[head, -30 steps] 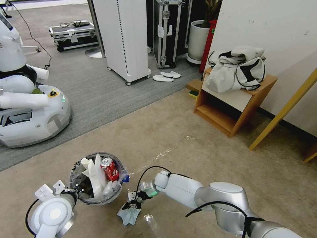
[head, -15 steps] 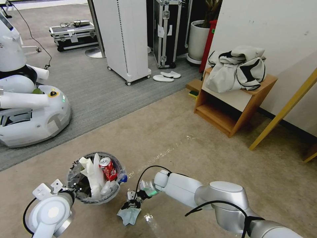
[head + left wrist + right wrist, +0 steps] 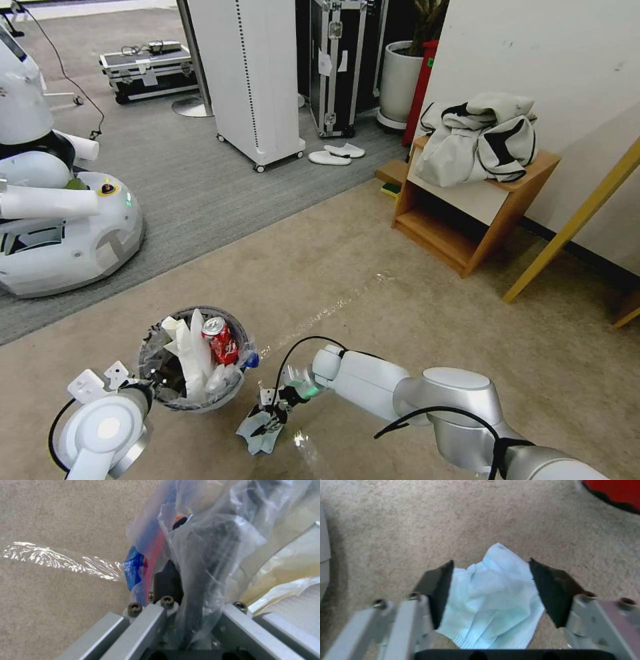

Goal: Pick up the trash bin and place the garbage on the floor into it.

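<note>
The trash bin (image 3: 175,399), lined with a clear bag (image 3: 213,542), hangs low at the front left with my left gripper (image 3: 141,389) shut on its rim. The black finger (image 3: 168,582) presses the plastic against the edge. Inside stand a red soda can (image 3: 220,340) and crumpled white papers (image 3: 190,353). Right of the bin a light-blue cloth (image 3: 252,437) lies on the beige floor. My right gripper (image 3: 269,419) is down on the cloth and open. Its two dark fingers (image 3: 441,592) stand on either side of the light-blue cloth (image 3: 493,597). Something red shows just beyond.
Another white robot (image 3: 60,220) stands on the grey carpet at the left. A wooden side table (image 3: 467,220) carrying a grey-white bundle of clothes (image 3: 480,140) sits at the right wall, beside a slanted yellow beam (image 3: 573,220). White slippers (image 3: 337,155) lie by a wheeled white cabinet (image 3: 250,80).
My right gripper has opened at the light-blue cloth. The bin in my left gripper shifted slightly left and back.
</note>
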You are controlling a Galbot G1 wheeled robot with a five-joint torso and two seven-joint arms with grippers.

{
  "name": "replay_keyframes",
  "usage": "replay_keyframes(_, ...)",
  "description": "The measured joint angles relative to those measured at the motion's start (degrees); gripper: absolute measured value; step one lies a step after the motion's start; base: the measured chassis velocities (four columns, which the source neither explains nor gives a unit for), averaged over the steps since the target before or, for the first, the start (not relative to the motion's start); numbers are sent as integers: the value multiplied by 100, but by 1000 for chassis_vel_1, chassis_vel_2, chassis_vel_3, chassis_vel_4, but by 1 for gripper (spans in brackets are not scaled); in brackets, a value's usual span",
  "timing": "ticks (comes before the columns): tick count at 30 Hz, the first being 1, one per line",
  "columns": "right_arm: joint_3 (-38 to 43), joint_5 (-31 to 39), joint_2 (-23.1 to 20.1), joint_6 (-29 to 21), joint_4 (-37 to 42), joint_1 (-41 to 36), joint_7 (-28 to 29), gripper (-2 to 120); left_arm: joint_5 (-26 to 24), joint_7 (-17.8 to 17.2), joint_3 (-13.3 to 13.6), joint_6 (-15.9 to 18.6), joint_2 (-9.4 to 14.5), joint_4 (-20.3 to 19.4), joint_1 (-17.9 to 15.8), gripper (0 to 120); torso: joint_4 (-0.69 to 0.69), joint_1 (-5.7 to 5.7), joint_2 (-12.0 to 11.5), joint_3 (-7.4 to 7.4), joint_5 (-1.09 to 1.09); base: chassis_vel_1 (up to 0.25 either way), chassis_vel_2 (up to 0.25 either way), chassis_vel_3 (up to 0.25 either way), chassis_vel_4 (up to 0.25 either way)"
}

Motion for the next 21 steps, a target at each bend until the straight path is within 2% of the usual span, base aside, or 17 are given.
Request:
replay_keyframes(2,-23,31,0,-45,-30,-6,-34,79,22,-1,42,3,-27,2,-5,0,0,0,0,0,0,0,0,0,0)
replay_keyframes(4,-32,36,0,-51,-39,-12,-34,82,30,-1,57,4,-39,4,-5,0,0,0,0,0,0,0,0,0,0)
replay_keyframes(5,-55,59,0,-65,-44,-15,-33,88,40,-1,74,7,-50,5,-8,0,0,0,0,0,0,0,0,0,0)
replay_keyframes(6,-55,59,0,-65,-44,-15,-33,88,40,-1,74,7,-50,5,-8,0,0,0,0,0,0,0,0,0,0)
replay_keyframes(8,-77,81,0,-112,-44,-1,-24,98,46,-1,93,7,-57,5,-18,0,0,0,0,0,0,0,0,0,0)
replay_keyframes(21,-153,247,0,-244,-48,42,-99,100,54,-9,99,11,-62,-24,-13,0,0,0,0,0,0,0,0,0,0)
